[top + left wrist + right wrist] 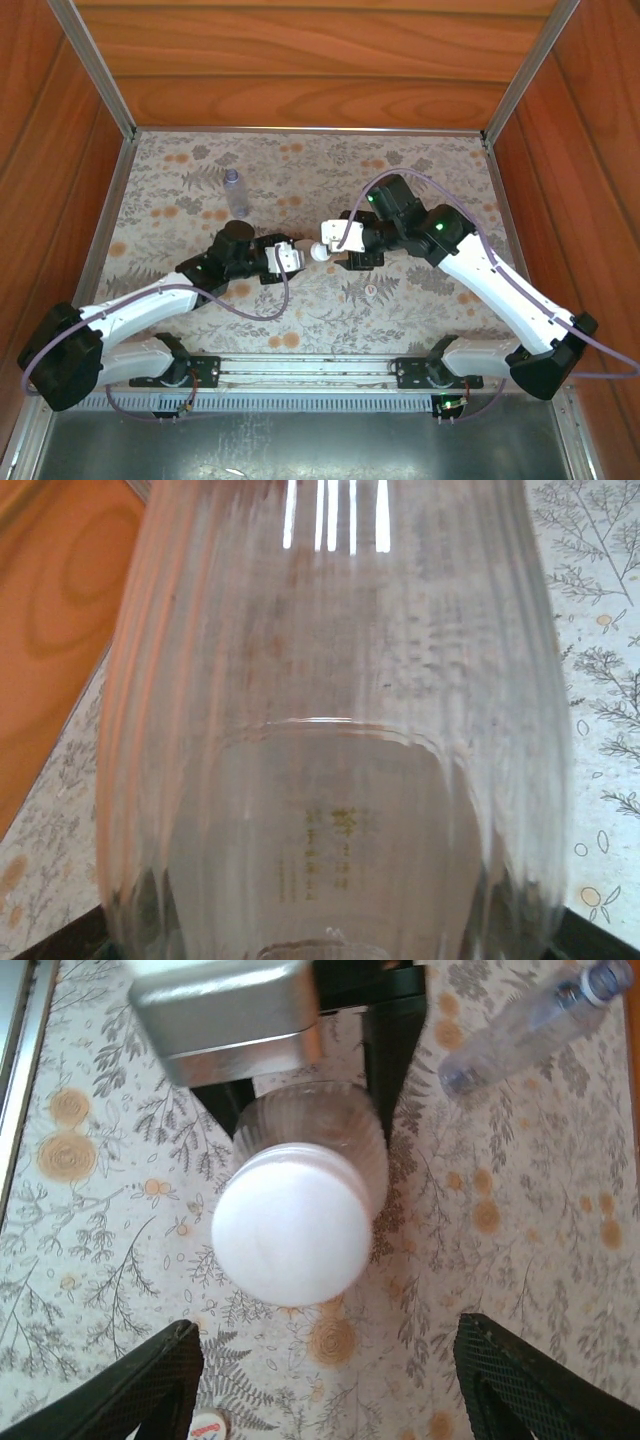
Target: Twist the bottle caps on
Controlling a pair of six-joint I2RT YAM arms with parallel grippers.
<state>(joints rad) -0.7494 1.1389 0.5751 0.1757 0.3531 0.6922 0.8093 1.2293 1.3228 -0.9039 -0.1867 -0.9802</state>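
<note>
The ribbed bottle [330, 730] is clear, glossy plastic; its white cap [290, 1225] is opaque, smooth and matt. My right hand [330, 1338] has black fingers [520, 1380] with a fine mesh texture. The counter [420, 300] wears a matt floral print, walled by polished wood panels [300, 60].

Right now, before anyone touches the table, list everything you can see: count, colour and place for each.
clear bottle: one, clear with yellow print, held sideways above the middle of the table
white cap: one, white, on the clear bottle's mouth, facing the right gripper
lilac bottle: one, bluish-lilac, on the table beyond the left gripper
loose cap: one, whitish with red print, on the table near the right gripper
table: one, pale floral cover
walls: three, brown wood, around the table
left gripper: one, black, shut on the clear bottle
right gripper: one, black, open, just short of the white cap
</note>
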